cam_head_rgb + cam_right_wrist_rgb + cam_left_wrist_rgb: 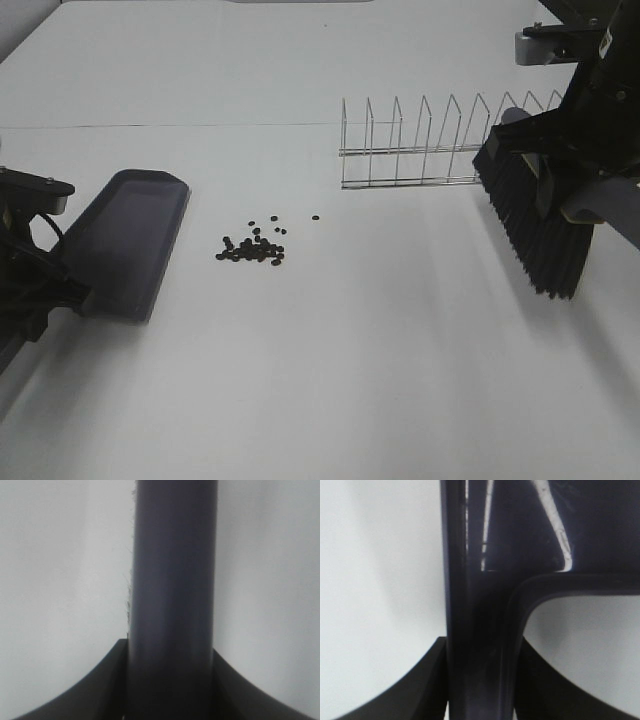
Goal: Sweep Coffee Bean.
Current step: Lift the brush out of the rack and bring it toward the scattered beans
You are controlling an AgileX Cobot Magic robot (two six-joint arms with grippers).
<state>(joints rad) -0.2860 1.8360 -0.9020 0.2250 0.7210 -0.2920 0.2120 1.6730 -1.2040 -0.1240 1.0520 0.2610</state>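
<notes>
A small heap of dark coffee beans (pixel 254 248) lies on the white table, with one stray bean (pixel 315 215) to its right. The purple-grey dustpan (pixel 130 240) rests on the table left of the heap, its open edge facing the beans. My left gripper (pixel 45 300) is shut on the dustpan's handle (pixel 480 645). My right gripper (pixel 590 130) is shut on the brush's handle (pixel 172 605) and holds the brush (pixel 535 225) with its black bristles hanging above the table, far right of the beans.
A wire dish rack (pixel 430 145) stands on the table behind and to the right of the beans, just left of the brush. The white table (pixel 350 380) extends toward the front.
</notes>
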